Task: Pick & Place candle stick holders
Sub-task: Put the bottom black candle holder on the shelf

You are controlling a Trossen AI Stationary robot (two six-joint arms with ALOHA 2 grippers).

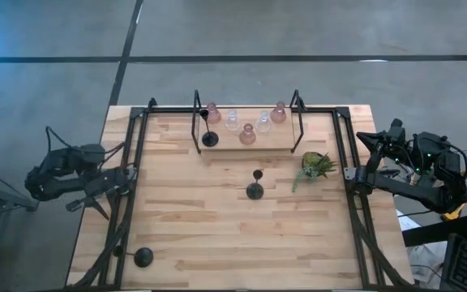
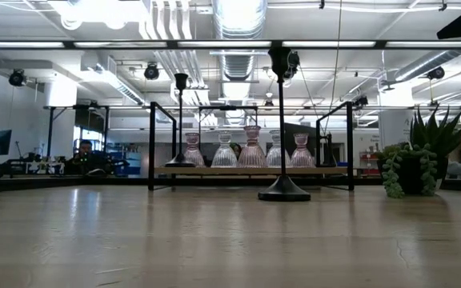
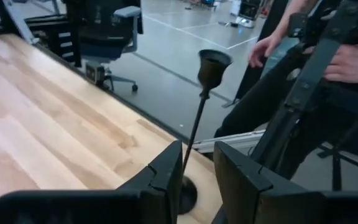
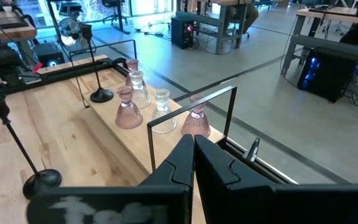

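Resting at the worktop's [image 1: 217, 235] left edge, the left end effector [image 3: 194, 180] has fingers apart, with a black candle holder's [image 3: 205, 112] thin stem rising just beyond the gap, not gripped; its base sits by the worktop corner. The right end effector [image 4: 193, 155] sits at the right edge, fingers together, well apart from the holders. Landmark: the wooden shelf [image 1: 250, 144] at the back. On it stand one black holder [image 1: 209, 138] and five pink and clear glass holders [image 1: 247, 134]. Another black holder [image 1: 254, 190] stands in front of the shelf, mid-worktop; a green plant [image 1: 316, 165] sits beside the shelf's right end.
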